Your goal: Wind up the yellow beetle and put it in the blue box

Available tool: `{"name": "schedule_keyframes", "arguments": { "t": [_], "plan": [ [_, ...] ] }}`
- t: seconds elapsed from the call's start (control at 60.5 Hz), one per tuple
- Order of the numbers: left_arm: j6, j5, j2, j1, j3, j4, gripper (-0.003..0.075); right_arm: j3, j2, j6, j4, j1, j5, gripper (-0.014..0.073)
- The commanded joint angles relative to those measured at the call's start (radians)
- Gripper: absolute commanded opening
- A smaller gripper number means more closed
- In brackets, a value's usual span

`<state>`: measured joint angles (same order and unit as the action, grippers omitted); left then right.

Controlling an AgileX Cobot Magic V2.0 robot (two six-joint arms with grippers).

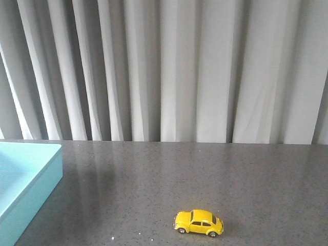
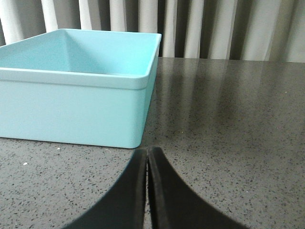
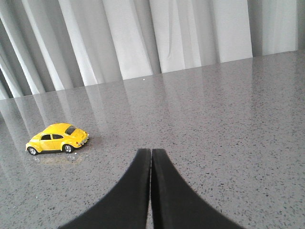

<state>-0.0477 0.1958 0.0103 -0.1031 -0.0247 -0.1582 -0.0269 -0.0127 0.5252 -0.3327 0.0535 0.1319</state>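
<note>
Two grippers: left gripper (image 2: 147, 155) and right gripper (image 3: 151, 155) pressed together, empty
Yellow beetle (image 1: 199, 222): on table (image 1: 205, 174) (all wheels down)
Blue box (image 1: 23, 179): far left

beetle (image 1: 199, 222) on table (image 1: 205, 174), near front edge, right of centre | box (image 1: 25, 179) far left, well apart

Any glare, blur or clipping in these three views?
Front view: sharp, soft even light; blue box cropped at the left edge, yellow beetle casts a faint shadow. Left wrist view: curtain streaks reflect off the table; the left gripper is black, without detail. Right wrist view: strong sheen on the table, a faint reflection under the beetle; right gripper equally dark.
</note>
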Motion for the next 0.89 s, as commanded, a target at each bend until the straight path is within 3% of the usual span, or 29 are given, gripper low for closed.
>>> {"name": "schedule_keyframes", "arguments": {
  "t": [0.0, 0.38, 0.678, 0.877],
  "plan": [
    [0.009, -0.080, -0.004, 0.007, 0.015, -0.004, -0.0006, -0.003, -0.007, -0.011, -0.014, -0.002, -0.076, -0.0001],
    [0.009, -0.080, -0.004, 0.007, 0.015, -0.004, -0.0006, -0.003, -0.007, -0.008, -0.013, -0.002, -0.077, -0.0001],
    [0.009, -0.080, -0.004, 0.007, 0.015, -0.004, -0.0006, 0.011, -0.007, 0.016, 0.032, -0.002, -0.173, -0.0001],
    [0.009, -0.080, -0.004, 0.007, 0.015, -0.004, -0.0006, 0.238, 0.057, 0.014, 0.031, -0.002, 0.013, -0.0001]
  ]
}}
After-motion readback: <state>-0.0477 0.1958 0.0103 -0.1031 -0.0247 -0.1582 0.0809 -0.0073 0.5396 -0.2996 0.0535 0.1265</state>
